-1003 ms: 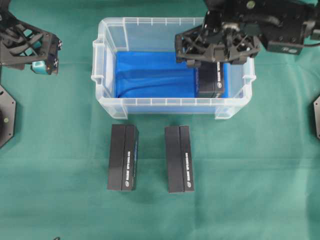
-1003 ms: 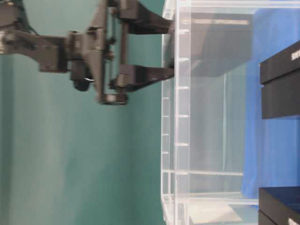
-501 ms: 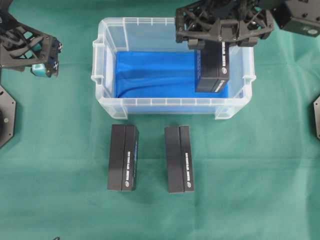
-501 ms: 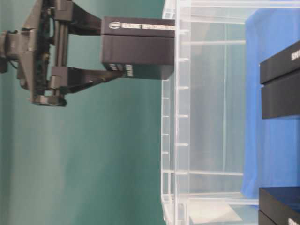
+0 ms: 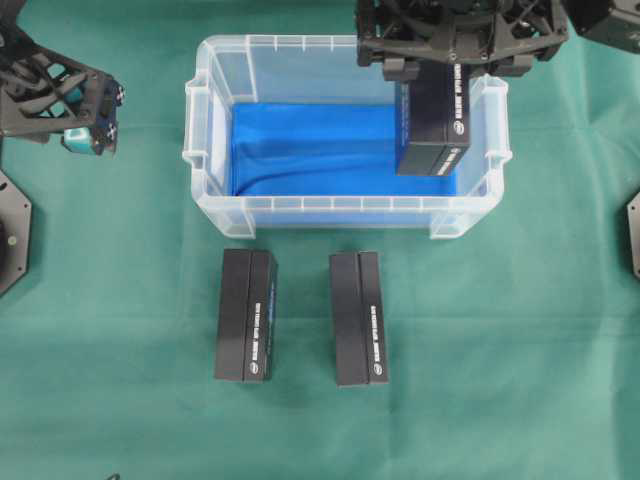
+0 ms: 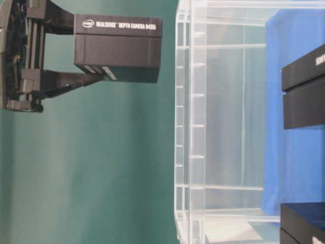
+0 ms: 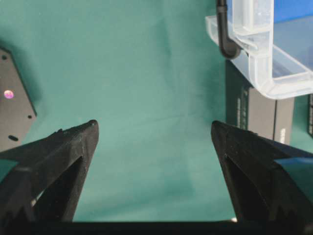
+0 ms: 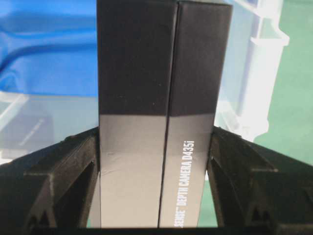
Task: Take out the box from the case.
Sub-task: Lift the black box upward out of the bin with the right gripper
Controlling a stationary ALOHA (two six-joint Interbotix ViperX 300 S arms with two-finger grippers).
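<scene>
The case [image 5: 340,211] is a clear plastic bin with a blue lining [image 5: 300,150], standing at the back middle of the green cloth. My right gripper [image 5: 435,72] is shut on a black camera box [image 5: 432,128] and holds it above the case's right end. In the table-level view the box [image 6: 117,48] hangs clear of the case's rim [image 6: 184,127]. The right wrist view shows the box [image 8: 161,88] clamped between both fingers of the gripper [image 8: 155,142]. My left gripper [image 5: 92,118] hovers left of the case; its jaws [image 7: 154,132] stand open and hold nothing.
Two more black boxes [image 5: 247,315] [image 5: 359,318] lie side by side on the cloth in front of the case. Black base plates sit at the left edge [image 5: 10,230] and the right edge [image 5: 633,232].
The right gripper has lifted the box up out of the case, from down inside it to clear above the rim. The left arm has not moved.
</scene>
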